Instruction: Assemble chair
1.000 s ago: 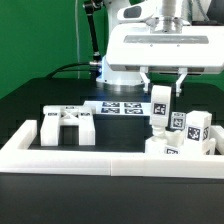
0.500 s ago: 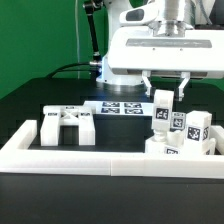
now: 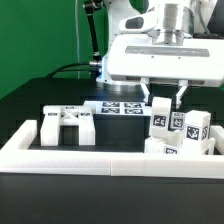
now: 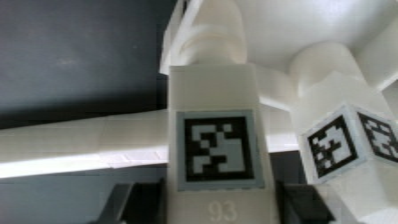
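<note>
I had the gripper (image 3: 165, 97) clamped on a tagged post (image 3: 160, 114), upright over the part-built chair (image 3: 194, 130) near the table's (image 3: 30, 105) walled edge, presumably lined up for seating it.

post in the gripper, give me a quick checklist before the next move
1. Gripper shut on the post: ok
2. Post upright: ok
3. Tag on the post readable in the wrist view: ok
4. Post's lower end seated in the chair parts below: cannot tell
5. Bracket piece apart from the gripper, at the exterior view's left: ok
</note>
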`<state>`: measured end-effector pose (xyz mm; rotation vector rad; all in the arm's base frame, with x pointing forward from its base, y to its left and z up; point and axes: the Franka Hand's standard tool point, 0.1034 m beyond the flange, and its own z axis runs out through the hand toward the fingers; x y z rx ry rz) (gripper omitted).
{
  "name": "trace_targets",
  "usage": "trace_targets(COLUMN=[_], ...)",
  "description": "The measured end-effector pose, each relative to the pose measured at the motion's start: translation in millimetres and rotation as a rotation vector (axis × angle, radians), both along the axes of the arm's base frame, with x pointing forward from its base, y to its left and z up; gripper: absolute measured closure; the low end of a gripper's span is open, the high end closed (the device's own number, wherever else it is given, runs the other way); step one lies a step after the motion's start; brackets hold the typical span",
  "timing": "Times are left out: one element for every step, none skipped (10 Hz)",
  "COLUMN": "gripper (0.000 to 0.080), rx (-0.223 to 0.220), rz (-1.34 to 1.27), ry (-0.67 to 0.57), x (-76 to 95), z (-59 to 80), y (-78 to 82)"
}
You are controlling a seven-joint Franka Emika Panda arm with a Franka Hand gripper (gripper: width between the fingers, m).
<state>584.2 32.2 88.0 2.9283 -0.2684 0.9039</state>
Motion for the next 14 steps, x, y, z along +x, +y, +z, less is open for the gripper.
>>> trace_targets(gripper=[0.0509,0.0509,0.0509,0.0509,0.0509,0.0509,0.0507,0.0507,0.0341,0.0197,0.0164,0.0164,0.0152,0.0151], rx=[-0.005,-0.005,-0.008,-0.014,-0.015,-0.013,-0.006,-0.003,-0.003,-0.003,-0.003,-0.004,-0.004,-0.004], rz=[0.002,0.003,0.006,0.009,0.009,0.008,0.008,0.008,0.008,0.008,0.008,0.008,0.009,0.009], ry=[-0.011,-0.012,-0.018,-0.028,-0.028,-0.022,-0.001,0.015,0.017,0.018,0.018,0.019,0.019,0.019], x=[0.4,0.4,0.5,-0.5,-0.9,-0.6,0.6,-1.3,-1.5,-1.7,-1.8,-1.9,-2.0,-2.0], z=[-0.1,-0.2,-0.3,-0.7,-0.7,-0.4,-0.5,-3.7,-4.1,-4.4,-4.7,-4.9,-5.0,-5.1], y=[0.3,1.2,2.3,2.8,3.2,2.9,2.6,3.0,2.9,2.9,2.9,2.9,2.8,2.8])
